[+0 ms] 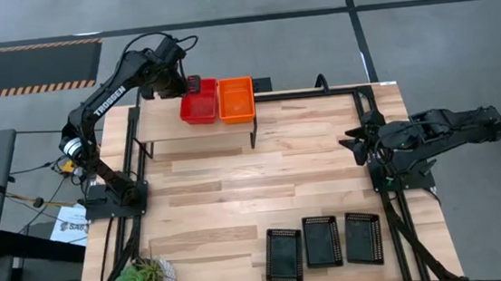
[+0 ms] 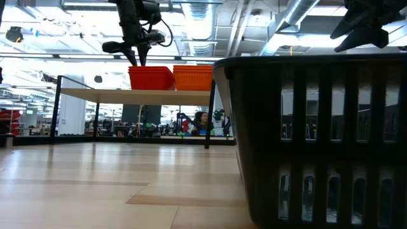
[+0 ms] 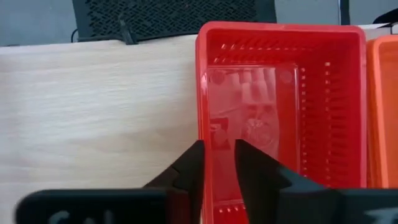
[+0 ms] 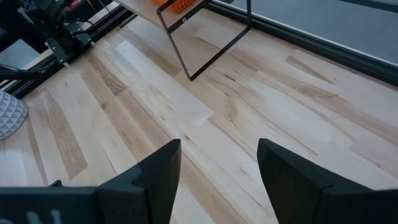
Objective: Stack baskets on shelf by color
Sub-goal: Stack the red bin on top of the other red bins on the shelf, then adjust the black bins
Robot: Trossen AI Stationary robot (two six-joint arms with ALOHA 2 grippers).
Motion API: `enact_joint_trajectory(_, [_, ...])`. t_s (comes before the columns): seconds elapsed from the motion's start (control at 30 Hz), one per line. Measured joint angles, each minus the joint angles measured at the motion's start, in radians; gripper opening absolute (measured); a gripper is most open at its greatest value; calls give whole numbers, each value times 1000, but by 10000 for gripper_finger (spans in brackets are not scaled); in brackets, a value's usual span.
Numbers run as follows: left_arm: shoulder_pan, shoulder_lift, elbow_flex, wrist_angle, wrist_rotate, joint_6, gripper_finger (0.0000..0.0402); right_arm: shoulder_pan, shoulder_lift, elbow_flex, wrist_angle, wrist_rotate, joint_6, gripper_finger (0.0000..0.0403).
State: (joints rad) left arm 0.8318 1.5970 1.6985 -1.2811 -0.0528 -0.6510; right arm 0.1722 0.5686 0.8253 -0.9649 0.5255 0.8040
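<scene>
A large industrial lab hall: exposed ceiling ducts [image 2: 299, 19], strip lighting, hazard-striped floor marking [image 1: 28, 89].

Even, bright overhead light gives soft, faint shadows on the table [image 1: 236, 187]. In the low view, ceiling lamps glare, and the near black basket [image 2: 318, 140] looms dark and blurred.

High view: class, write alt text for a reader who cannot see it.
On the shelf stand a red basket and an orange basket side by side, the left gripper at the red one's rim. Three black baskets lie on the table; the right gripper waits, fingers open.
</scene>
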Motion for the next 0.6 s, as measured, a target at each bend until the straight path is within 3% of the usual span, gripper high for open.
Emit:
enact_joint_trajectory(0.33, [0,0,0,22,12,63,158,0,0,0,0,0,0,235])
enact_joint_trajectory(0.6, [3,0,44,12,357,9,155,0,0,0,0,-1,0,235])
